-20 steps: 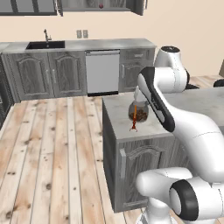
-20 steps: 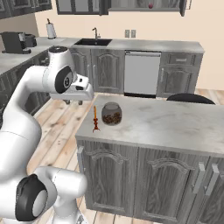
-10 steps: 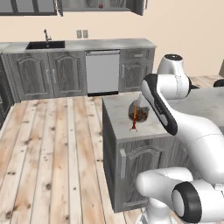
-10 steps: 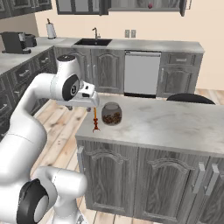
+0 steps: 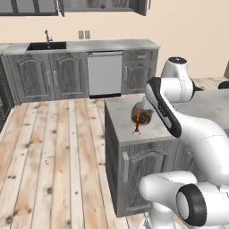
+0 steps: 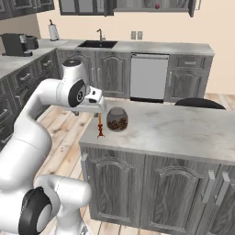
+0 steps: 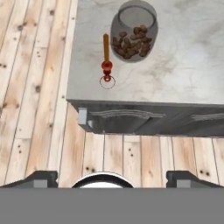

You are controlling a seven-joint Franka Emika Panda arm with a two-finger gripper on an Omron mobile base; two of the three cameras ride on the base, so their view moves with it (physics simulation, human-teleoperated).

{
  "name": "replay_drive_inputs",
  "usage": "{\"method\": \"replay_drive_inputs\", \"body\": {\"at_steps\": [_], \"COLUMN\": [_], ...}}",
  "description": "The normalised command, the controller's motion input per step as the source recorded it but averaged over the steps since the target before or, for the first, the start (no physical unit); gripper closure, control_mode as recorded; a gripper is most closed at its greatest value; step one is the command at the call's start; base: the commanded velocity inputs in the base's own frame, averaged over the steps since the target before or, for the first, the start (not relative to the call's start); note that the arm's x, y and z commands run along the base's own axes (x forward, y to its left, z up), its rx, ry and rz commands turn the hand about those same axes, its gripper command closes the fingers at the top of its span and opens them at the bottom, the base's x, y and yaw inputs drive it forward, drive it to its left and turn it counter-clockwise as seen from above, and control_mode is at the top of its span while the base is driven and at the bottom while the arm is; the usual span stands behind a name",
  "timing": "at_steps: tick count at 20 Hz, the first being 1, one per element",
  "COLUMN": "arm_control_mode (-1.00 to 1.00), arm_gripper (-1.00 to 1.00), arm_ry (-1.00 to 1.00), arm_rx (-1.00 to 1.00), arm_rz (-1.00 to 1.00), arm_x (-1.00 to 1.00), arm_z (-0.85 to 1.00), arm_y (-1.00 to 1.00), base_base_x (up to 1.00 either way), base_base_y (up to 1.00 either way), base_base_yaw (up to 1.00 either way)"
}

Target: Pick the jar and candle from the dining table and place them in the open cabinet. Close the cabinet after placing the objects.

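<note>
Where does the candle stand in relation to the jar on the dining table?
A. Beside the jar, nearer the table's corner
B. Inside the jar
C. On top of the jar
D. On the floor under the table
A: the candle stands upright on the marble of the dining table, just beside the jar, toward the corner.

The jar (image 7: 133,30) is clear, glossy glass. The candle (image 7: 106,49) is matt orange wax in a glossy dark red holder. The table (image 7: 188,65) top is smooth marble; side panels are grey wood-grain. The floor (image 5: 53,156) is knotted pale planks.
</note>
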Motion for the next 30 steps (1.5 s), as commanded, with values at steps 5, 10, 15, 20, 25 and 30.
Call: {"method": "replay_drive_inputs", "body": {"at_steps": [5, 10, 15, 20, 25, 30], "arm_control_mode": [-1.00, -1.00, -1.00, -1.00, -1.00, -1.00], "arm_gripper": [-1.00, -1.00, -1.00, -1.00, -1.00, -1.00], "arm_ry": [0.00, -0.17, -0.33, -0.35, -0.13, 0.00], "arm_rx": [0.00, 0.00, 0.00, 0.00, -0.02, -0.06], "arm_rz": [-0.08, -0.02, -0.01, -0.05, -0.19, -0.33], "arm_x": [0.09, 0.00, 0.00, 0.00, 0.07, 0.17], "arm_z": [0.00, -0.39, -0.40, -0.17, 0.00, 0.00], "arm_y": [-0.33, 0.05, 0.38, 0.52, 0.30, 0.12], "base_base_x": [0.00, 0.00, 0.00, 0.00, 0.00, 0.00], "base_base_y": [0.00, 0.00, 0.00, 0.00, 0.00, 0.00], "base_base_yaw": [0.00, 0.00, 0.00, 0.00, 0.00, 0.00]}}
